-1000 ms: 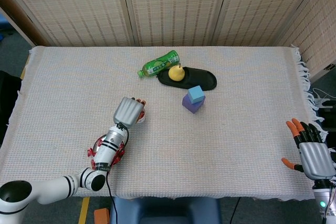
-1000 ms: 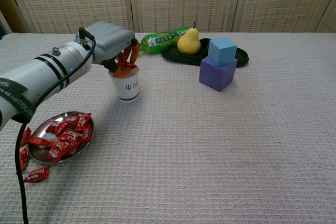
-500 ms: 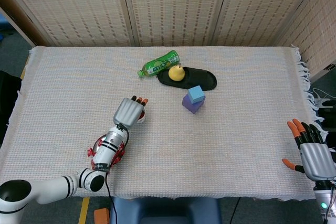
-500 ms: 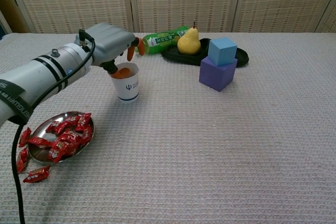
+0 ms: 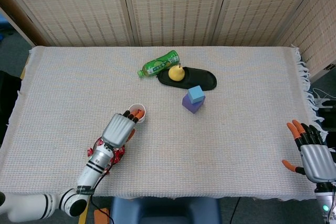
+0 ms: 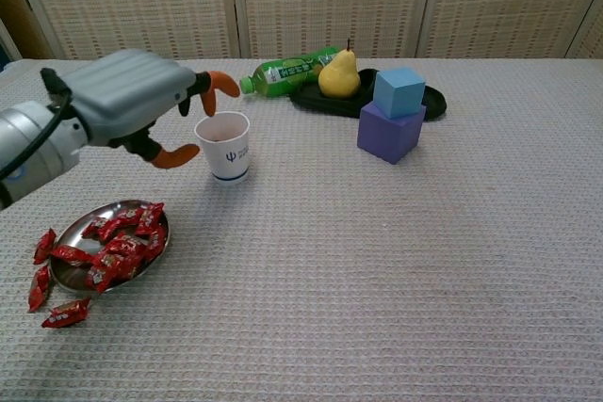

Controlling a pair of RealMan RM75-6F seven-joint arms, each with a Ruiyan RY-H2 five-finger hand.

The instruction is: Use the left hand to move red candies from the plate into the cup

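Observation:
A white paper cup [image 6: 224, 146] [image 5: 137, 113] stands upright left of the table's middle. Its inside looks reddish, but I cannot make out candies in it. A small metal plate [image 6: 62, 276] heaped with red candies [image 6: 118, 237] sits near the front left edge. In the head view the plate [image 5: 117, 153] is mostly hidden under the arm. Three loose candies [image 6: 43, 275] lie on the cloth left of the plate. My left hand [image 6: 132, 99] [image 5: 118, 127] hovers open just left of the cup, holding nothing. My right hand [image 5: 313, 155] hovers open at the table's front right edge.
At the back a green bottle [image 6: 286, 71] lies on its side next to a black tray [image 6: 429, 102] with a yellow pear [image 6: 340, 74]. A blue cube sits on a purple cube [image 6: 389, 132] in front of the tray.
My left hand was over the cup with fingers dipped in; it has opened and drawn back toward the front left, away from the cup. The right hand stayed put.

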